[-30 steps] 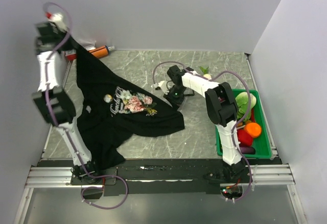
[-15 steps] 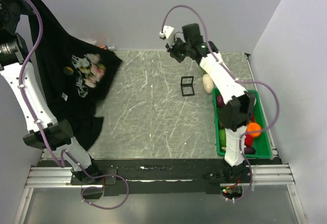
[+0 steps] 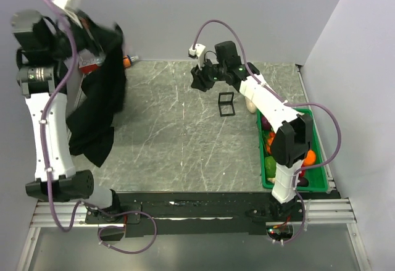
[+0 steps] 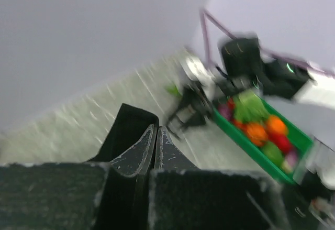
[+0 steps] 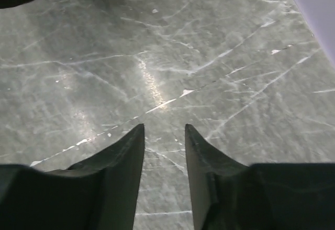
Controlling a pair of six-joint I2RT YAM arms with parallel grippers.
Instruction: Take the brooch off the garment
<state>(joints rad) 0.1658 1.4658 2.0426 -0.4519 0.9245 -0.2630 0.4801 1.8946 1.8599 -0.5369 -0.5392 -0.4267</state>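
Brooch not visible in any view, so removal unconfirmed, judged not yet done; garment hangs bunched, print hidden, from L tool, pressed together on the cloth high over left edge of table; R tool spread & empty above it, near black box.

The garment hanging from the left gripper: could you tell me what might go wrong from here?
1. The garment hangs bunched from the shut left gripper, print hidden; the brooch is out of sight and hard to target.
2. The right gripper, open and empty above the table, sits near the black box; its arm could knock it when reaching across.
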